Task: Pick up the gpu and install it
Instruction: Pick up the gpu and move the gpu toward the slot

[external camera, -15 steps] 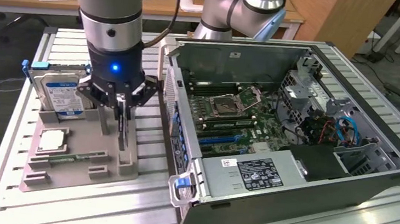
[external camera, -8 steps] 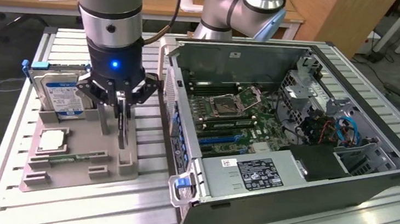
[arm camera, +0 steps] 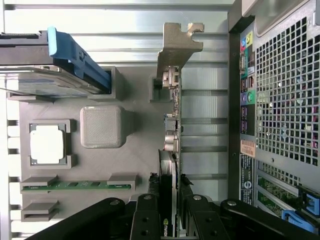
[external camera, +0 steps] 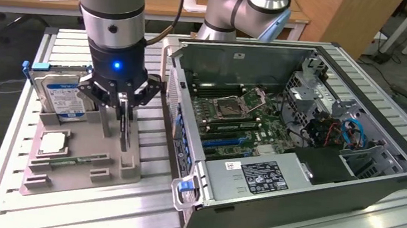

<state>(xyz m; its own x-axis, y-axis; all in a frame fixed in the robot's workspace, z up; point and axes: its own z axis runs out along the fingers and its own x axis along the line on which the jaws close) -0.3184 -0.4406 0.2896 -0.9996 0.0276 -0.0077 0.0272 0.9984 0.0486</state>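
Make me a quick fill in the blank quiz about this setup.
The gripper grips the gpu, which hangs on ___ above the gray holder.
The hard drive carries a ___ plastic rail.
The holder sits on the exterior view's ___ of the open computer case.
Missing: edge; blue; left.

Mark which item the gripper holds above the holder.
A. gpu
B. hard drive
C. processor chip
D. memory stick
A: the gripper is closed on the gpu, which hangs on edge above the gray holder, apart from the hard drive.
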